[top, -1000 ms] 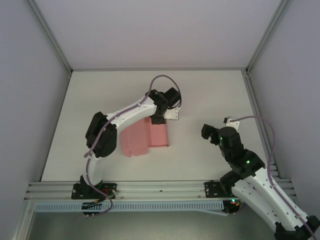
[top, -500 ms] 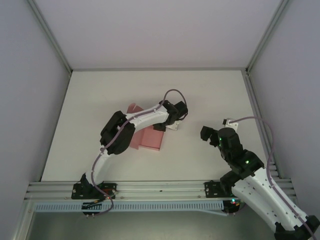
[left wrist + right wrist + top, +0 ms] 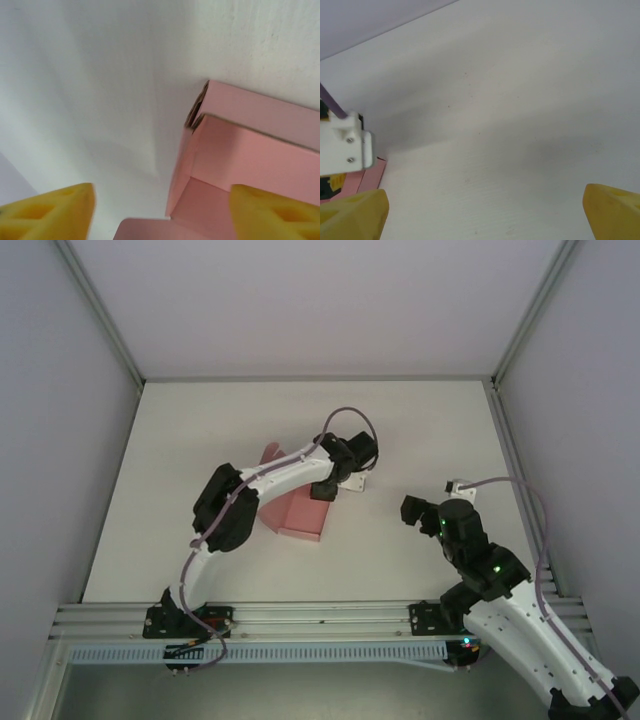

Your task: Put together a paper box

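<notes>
**Both grippers open, box loose on table**

Left gripper (image 3: 324, 490) hung over the paper box (image 3: 300, 516), fingers spread wide and pinching nothing. The box sat mid-table (image 3: 190, 440) with walls partly up. Right gripper (image 3: 414, 508) was wide open, apart to its right.

Pink thin-card paper box (image 3: 298, 520): in the top view a band across it is hidden under the white left arm (image 3: 268, 478), and in the left wrist view it (image 3: 250, 160) runs off the right and bottom edges. Left gripper (image 3: 162, 212), yellow foam pads (image 3: 55, 210): cropped by the bottom edge, the left one blurred. Right gripper (image 3: 482, 212), yellow pads (image 3: 615, 212): cropped at the bottom corners.
</notes>
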